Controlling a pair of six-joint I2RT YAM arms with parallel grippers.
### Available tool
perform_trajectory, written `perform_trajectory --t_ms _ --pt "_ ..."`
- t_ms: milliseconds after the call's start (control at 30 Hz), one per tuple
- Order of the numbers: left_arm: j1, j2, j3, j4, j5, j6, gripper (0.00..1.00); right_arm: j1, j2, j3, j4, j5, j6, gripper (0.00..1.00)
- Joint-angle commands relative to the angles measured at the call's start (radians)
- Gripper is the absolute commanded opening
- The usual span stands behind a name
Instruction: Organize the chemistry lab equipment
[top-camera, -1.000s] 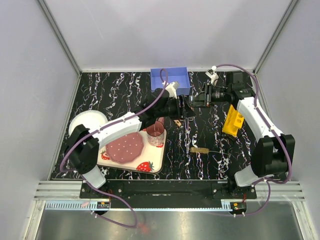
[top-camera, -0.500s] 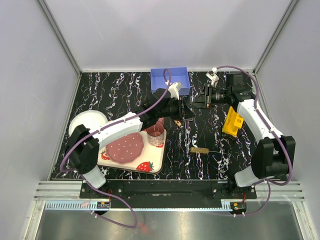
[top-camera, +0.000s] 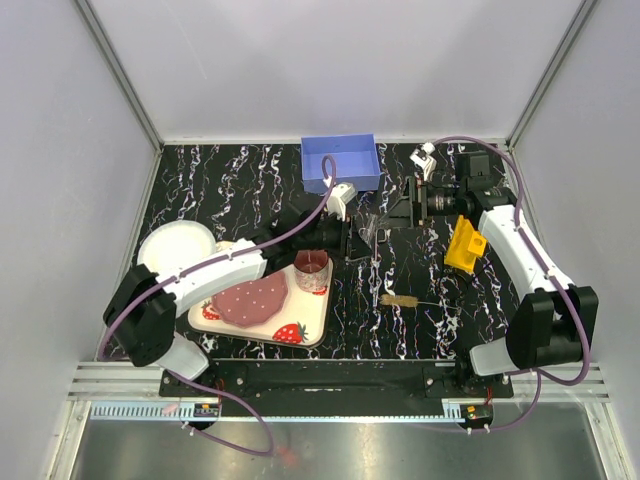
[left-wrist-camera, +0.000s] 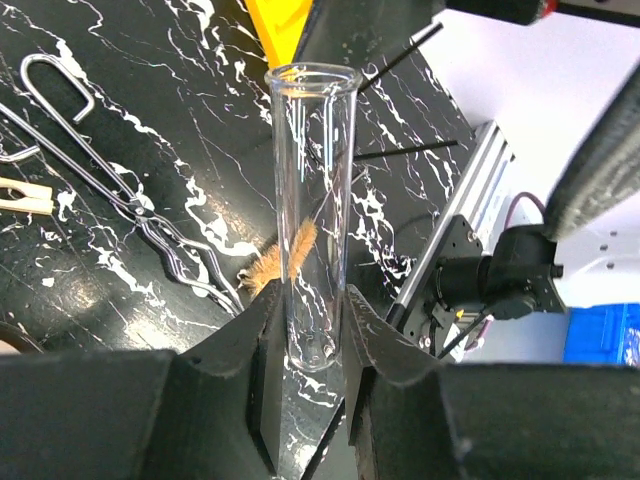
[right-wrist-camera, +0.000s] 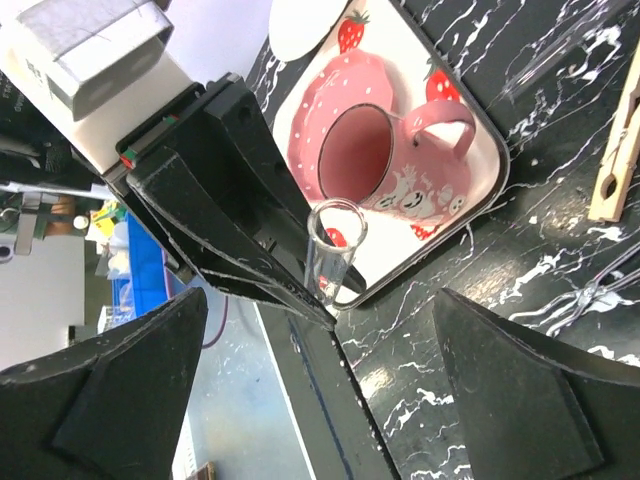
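Observation:
A clear glass test tube (left-wrist-camera: 310, 200) stands between the jaws of my left gripper (left-wrist-camera: 308, 330), which is shut on its rounded lower end. From above, that gripper (top-camera: 357, 238) hovers mid-table with the tube (top-camera: 373, 228) sticking out to the right. My right gripper (top-camera: 398, 208) faces it from the right, apart from the tube, and is open. In the right wrist view the tube (right-wrist-camera: 330, 250) sits ahead of the wide-spread right gripper (right-wrist-camera: 320, 400). On the table lie the bristle brush (top-camera: 400, 300), metal forceps (left-wrist-camera: 130, 200), wooden clamp (right-wrist-camera: 615, 150) and yellow rack (top-camera: 465, 245).
A blue bin (top-camera: 340, 160) stands at the back centre. The strawberry-print tray (top-camera: 300, 333) with a pink plate and pink cup (top-camera: 312, 270) lies left of centre, just under my left gripper. A white bowl (top-camera: 175, 243) sits at the left edge.
My right gripper has opened and let go of the test tube. My left gripper closed on the tube and has pulled slightly left with it.

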Motion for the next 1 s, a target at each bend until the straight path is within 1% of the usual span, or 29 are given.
perform_trajectory --t_ms 0,267,400,433,500,567,633,700,733,800,867,933,967 --pt "0.000 -0.082 -0.031 0.052 0.082 0.099 0.14 0.017 0.011 0.031 -0.090 -0.069 -0.077 1.00" --pt "-0.001 -0.093 -0.029 0.012 0.114 0.151 0.14 0.105 0.050 0.088 -0.178 -0.059 -0.129 0.99" --pt "-0.004 -0.088 -0.017 0.001 0.126 0.165 0.14 0.116 0.069 0.096 -0.181 -0.060 -0.118 0.93" --pt "-0.006 -0.085 -0.016 -0.002 0.134 0.168 0.14 0.116 0.073 0.102 -0.183 -0.060 -0.114 0.90" --pt "-0.007 -0.082 -0.016 -0.004 0.139 0.171 0.14 0.117 0.083 0.106 -0.181 -0.059 -0.111 0.87" --pt "-0.009 -0.080 -0.014 -0.004 0.149 0.174 0.14 0.116 0.092 0.111 -0.183 -0.060 -0.110 0.81" --pt "-0.009 -0.080 -0.014 -0.008 0.154 0.179 0.14 0.117 0.097 0.119 -0.186 -0.053 -0.110 0.72" --pt "-0.010 -0.080 -0.014 -0.010 0.154 0.183 0.14 0.117 0.102 0.123 -0.186 -0.052 -0.110 0.68" --pt "-0.012 -0.082 -0.014 -0.008 0.156 0.186 0.14 0.117 0.103 0.125 -0.184 -0.054 -0.110 0.64" --pt "-0.013 -0.079 -0.019 -0.010 0.159 0.188 0.14 0.117 0.109 0.125 -0.186 -0.054 -0.110 0.61" --pt "-0.013 -0.080 -0.022 -0.010 0.157 0.188 0.15 0.116 0.106 0.123 -0.186 -0.054 -0.110 0.54" --pt "-0.015 -0.076 -0.025 -0.010 0.154 0.188 0.15 0.117 0.106 0.119 -0.186 -0.056 -0.110 0.50" --pt "-0.015 -0.074 -0.023 -0.010 0.153 0.188 0.15 0.119 0.103 0.117 -0.186 -0.056 -0.110 0.43"
